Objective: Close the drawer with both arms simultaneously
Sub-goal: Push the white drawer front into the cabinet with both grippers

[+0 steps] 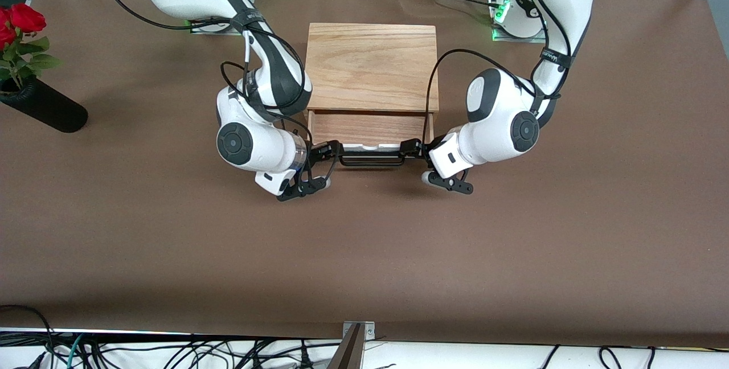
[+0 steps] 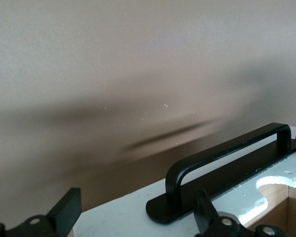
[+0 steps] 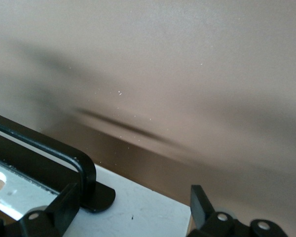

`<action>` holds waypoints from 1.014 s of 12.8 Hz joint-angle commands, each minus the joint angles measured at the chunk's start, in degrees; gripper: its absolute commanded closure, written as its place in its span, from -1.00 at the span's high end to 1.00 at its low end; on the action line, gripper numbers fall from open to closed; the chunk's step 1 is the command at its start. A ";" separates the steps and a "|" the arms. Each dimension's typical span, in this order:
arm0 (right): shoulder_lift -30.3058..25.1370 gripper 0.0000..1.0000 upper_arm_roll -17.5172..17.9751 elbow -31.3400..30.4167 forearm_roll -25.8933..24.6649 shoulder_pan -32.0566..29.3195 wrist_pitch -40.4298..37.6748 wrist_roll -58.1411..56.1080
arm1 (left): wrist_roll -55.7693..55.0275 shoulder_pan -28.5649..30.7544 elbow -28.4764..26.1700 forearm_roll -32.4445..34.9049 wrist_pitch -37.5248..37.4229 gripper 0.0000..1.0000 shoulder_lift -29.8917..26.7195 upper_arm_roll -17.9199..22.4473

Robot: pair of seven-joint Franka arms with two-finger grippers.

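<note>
The brown worktop (image 1: 364,255) is crossed by both arms, which reach down from the edge where the bases stand. Midway along that edge, and well apart from the worktop corners, the oak-coloured box (image 1: 373,64) is set, with the drawer (image 1: 370,128) drawn partly out toward the front camera. The drawer is judged light and stiff, a shallow wooden tray likely to slide easily yet to bind if pushed unevenly; it is best taken at the two ends of its white front panel (image 2: 123,215), so that an equal push is given. The black wire handle (image 1: 371,158) is seen to be thin and rigid. The left gripper (image 1: 418,148) is placed at the handle's end toward the left arm, the right gripper (image 1: 326,150) at its other end. In each wrist view the fingers (image 2: 66,210) are spread apart, released, astride the panel's edge.
</note>
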 commanded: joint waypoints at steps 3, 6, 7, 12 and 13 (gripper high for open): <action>0.59 1.00 -0.10 1.50 1.12 0.36 -3.70 0.43 | -4.07 0.96 -5.83 -1.16 -5.03 1.00 -3.98 -2.92; 0.59 1.00 -0.10 1.41 1.12 0.79 -6.59 0.43 | -4.78 1.48 -7.32 -1.07 -9.26 1.00 -4.60 -3.10; 0.59 1.00 -0.01 1.50 1.12 1.06 -7.74 0.43 | -4.78 1.66 -7.76 -1.07 -10.40 1.00 -5.04 -3.10; 0.41 1.00 1.48 1.58 1.12 1.67 -15.64 0.43 | -4.78 2.71 -8.20 -1.07 -15.76 1.00 -5.92 -3.10; 0.41 1.00 1.48 1.58 1.04 1.76 -17.31 0.43 | -4.78 2.72 -8.38 -1.07 -16.64 1.00 -5.92 -3.10</action>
